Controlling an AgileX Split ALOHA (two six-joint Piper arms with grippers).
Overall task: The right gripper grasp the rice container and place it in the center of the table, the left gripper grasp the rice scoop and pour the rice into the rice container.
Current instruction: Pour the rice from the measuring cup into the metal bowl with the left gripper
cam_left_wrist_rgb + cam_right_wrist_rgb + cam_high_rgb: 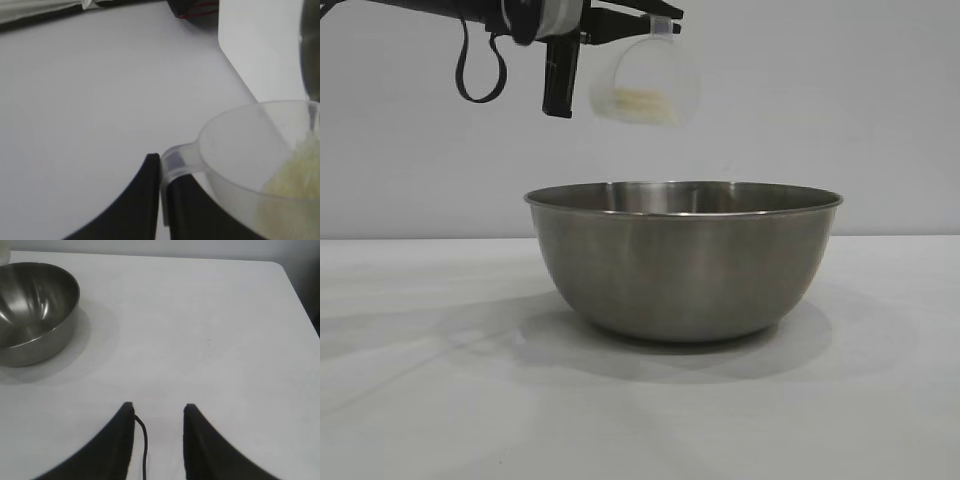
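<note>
The rice container [684,262] sits upright on the tabletop [420,400] in the middle of the exterior view, its open mouth free, which suits it as the target for a pour. In the right wrist view it lies at the upper left of the frame and its inside looks bare of grains, so the pour seems not yet begun.

Above the bowl's left half, at the top centre of the exterior view, the rice scoop [645,82] hangs well clear of the rim, tipped on its side, with the rice [638,103] as a pale layer along its lower wall. The left gripper [161,167] is clamped on the scoop's loop handle, probably so the cup can be turned by rolling the wrist.

The right gripper [159,412] hovers low over bare tabletop, away from the bowl, its fingers apart and holding nothing; it looks idle.

The tabletop is plain white and smooth, with the bowl's soft shadow around its base. Behind is a pale, bare wall [820,100].
</note>
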